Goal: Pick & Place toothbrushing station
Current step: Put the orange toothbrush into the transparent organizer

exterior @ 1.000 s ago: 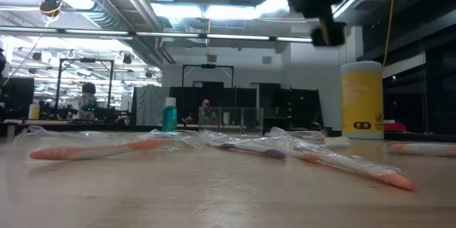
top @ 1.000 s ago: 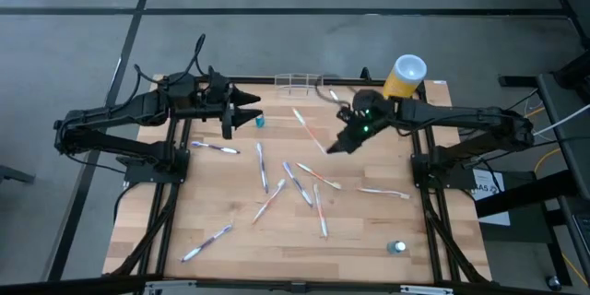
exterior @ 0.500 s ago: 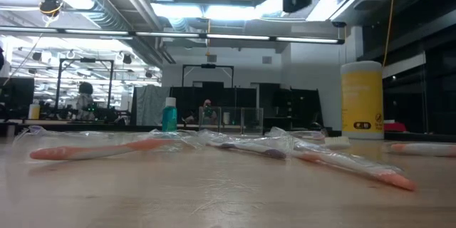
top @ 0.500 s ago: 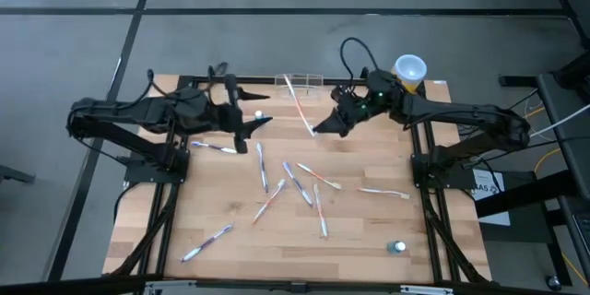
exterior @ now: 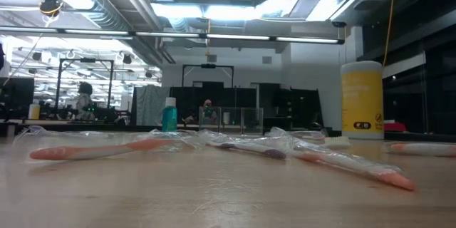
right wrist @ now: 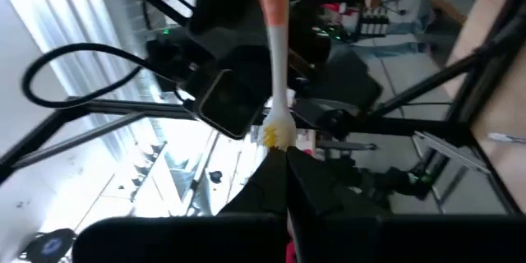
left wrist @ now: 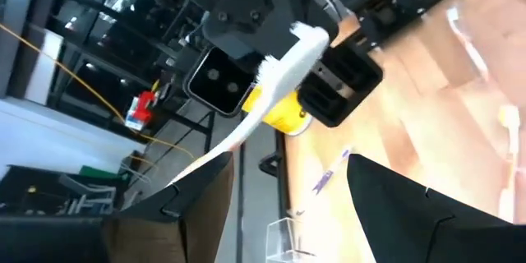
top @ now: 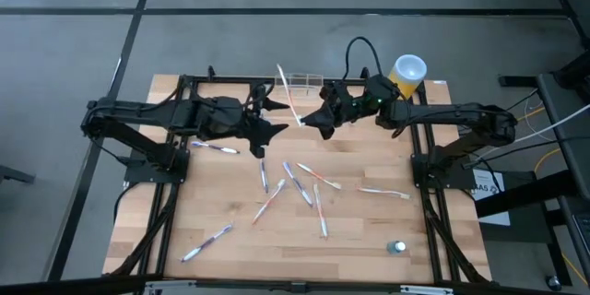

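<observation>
My tabletop carries a scatter of loose toothbrushes around its middle, with the yellow cylinder at about one o'clock. The toothbrushing station, a low see-through holder, sits at twelve o'clock on the far edge, just behind where my two arms meet. My right tool is clamped shut on a white toothbrush, held in the air with its length slanting toward the station. My left tool hangs with its fingers wide apart, close beside the brush and facing the right one.

My worries: the two tools are nearly touching, so any sideways drift could knock them together. The grip sits near one end of the brush, so I judge it could swivel, miss the narrow holder, or tip the light station.
</observation>
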Tool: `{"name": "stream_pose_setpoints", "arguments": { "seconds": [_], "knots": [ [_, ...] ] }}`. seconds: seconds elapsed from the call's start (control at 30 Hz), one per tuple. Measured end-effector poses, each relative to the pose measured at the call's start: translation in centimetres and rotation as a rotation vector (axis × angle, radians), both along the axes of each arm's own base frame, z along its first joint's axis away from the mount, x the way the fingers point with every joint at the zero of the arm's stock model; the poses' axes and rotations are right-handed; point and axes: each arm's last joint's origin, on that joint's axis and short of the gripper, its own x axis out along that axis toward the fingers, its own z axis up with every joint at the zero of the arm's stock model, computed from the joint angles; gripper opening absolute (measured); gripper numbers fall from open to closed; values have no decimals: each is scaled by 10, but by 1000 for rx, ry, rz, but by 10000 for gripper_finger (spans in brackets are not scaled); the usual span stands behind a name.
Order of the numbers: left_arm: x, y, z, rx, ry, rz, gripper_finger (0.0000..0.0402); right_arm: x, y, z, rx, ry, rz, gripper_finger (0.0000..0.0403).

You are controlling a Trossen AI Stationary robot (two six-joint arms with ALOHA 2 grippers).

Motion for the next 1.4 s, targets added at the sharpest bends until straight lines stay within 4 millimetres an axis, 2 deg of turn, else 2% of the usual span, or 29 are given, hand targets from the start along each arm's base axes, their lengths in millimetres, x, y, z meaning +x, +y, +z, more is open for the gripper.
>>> {"name": "stream_pose_setpoints", "arguments": {
  "seconds": [0.23,0.53,0.9,1.17,1.4],
  "knots": [
    [2,-6,11,129,-69,3,235,2,8,0,1,0,6,0],
    [5,-7,11,145,-74,37,223,2,12,4,6,-52,-28,0],
    [10,-7,9,156,-82,60,143,2,17,8,17,-96,-62,0],
    [13,-7,9,138,-117,115,16,0,17,12,22,-130,-89,0],
    [12,-5,11,59,-169,152,9,-1,18,18,3,-221,-138,0]
  ]
}}
